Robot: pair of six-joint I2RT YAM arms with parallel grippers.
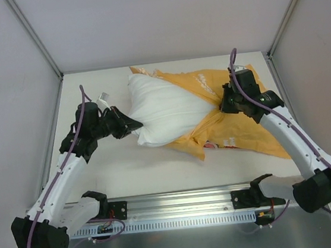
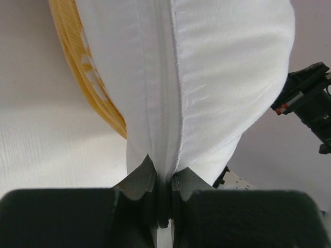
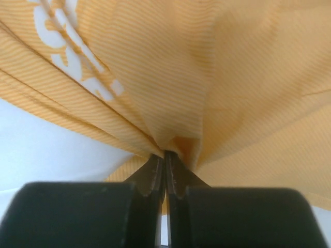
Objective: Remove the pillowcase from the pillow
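Note:
The white pillow [image 1: 164, 109] is held up over mid-table between my grippers, its left part bare and its right end still inside the orange-yellow pillowcase [image 1: 247, 129]. My left gripper [image 1: 134, 126] is shut on the pillow's near-left corner, pinching its seam [image 2: 164, 155]. The pillowcase edge shows at the left of that view [image 2: 77, 57]. My right gripper [image 1: 222, 100] is shut on a bunched fold of the pillowcase [image 3: 196, 88], and the fabric fans out from the jaws. The print side is mostly hidden.
The table edge rail [image 1: 181, 209] with both arm bases runs along the front. Grey enclosure walls [image 1: 6, 88] stand left, right and behind. A small white tag or connector [image 1: 103, 97] lies near the left arm.

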